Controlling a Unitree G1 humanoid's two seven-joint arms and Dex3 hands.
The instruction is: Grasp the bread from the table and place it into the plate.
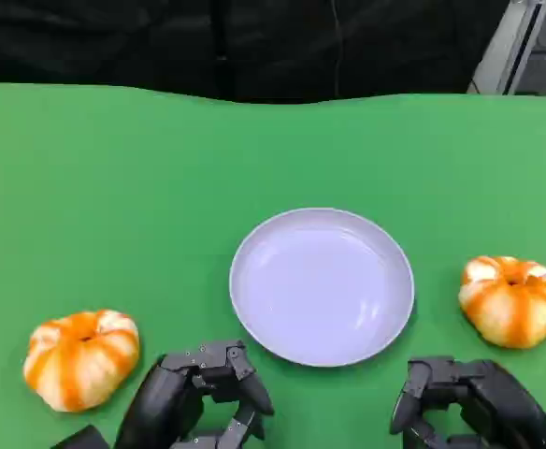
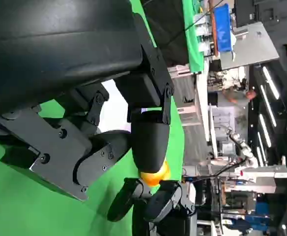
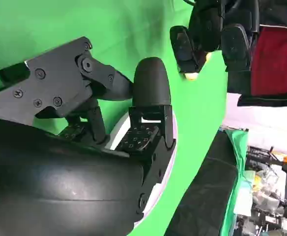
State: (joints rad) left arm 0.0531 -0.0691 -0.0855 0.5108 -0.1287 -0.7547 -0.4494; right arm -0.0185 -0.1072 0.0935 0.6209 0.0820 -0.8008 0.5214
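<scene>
your left hand is idling with fingers curled on nothing, its bread sitting just left in the frame, the plate lying up-right.

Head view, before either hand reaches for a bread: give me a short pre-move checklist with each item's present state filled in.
1. Plate empty and ready to receive: ok.
2. Left bread lying free on the green table, beside the left hand: ok.
3. Right bread lying free, apart from the plate's rim: ok.
4. Right hand holding nothing: ok, its fingers are curled in, so they must spread before a grasp.
5. Left hand holding nothing: ok, fingers likewise curled.
6. Which bread is meant to go first: cannot tell.
</scene>
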